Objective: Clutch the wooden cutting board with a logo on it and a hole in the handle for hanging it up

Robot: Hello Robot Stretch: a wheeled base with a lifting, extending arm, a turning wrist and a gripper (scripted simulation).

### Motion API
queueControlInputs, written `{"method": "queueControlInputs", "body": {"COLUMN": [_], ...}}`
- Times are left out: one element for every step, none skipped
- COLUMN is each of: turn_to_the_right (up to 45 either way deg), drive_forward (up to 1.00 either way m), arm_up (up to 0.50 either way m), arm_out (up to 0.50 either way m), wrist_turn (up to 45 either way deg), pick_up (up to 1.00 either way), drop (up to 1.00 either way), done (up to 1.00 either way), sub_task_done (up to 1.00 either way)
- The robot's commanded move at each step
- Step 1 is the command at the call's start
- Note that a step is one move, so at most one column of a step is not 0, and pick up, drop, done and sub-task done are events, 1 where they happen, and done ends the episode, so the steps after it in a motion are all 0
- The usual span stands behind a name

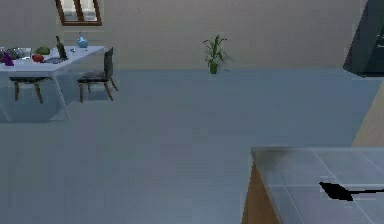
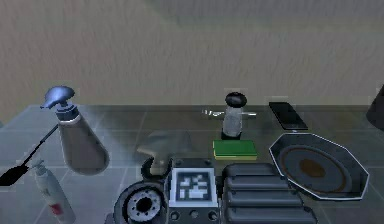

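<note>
Tan-grey, the flat shape that is probably the board (image 2: 158,152) is lying on the desk (image 2: 130,122) just beyond the end effector (image 2: 150,186) (whether that is holding anything, I cannot tell), so I am judging this the pre-grasp step, the next move calling for lining up on the handle.

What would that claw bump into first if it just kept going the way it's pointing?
Probably the small grey object on the counter, which lies just beyond the gripper. The gripper's exact direction and the depth are hard to judge here, so that is a guess.
</note>
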Motion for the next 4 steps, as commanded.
{"method": "queueControlInputs", "body": {"turn_to_the_right": [0.0, 0.0, 0.0, 0.0], "drive_forward": [0.0, 0.0, 0.0, 0.0], "arm_up": [0.0, 0.0, 0.0, 0.0], "arm_out": [0.0, 0.0, 0.0, 0.0], "wrist_turn": [45.0, 45.0, 45.0, 30.0], "pick_up": [0.0, 0.0, 0.0, 0.0], "drop": [0.0, 0.0, 0.0, 0.0], "done": [0.0, 0.0, 0.0, 0.0], "sub_task_done": [0.0, 0.0, 0.0, 0.0]}}
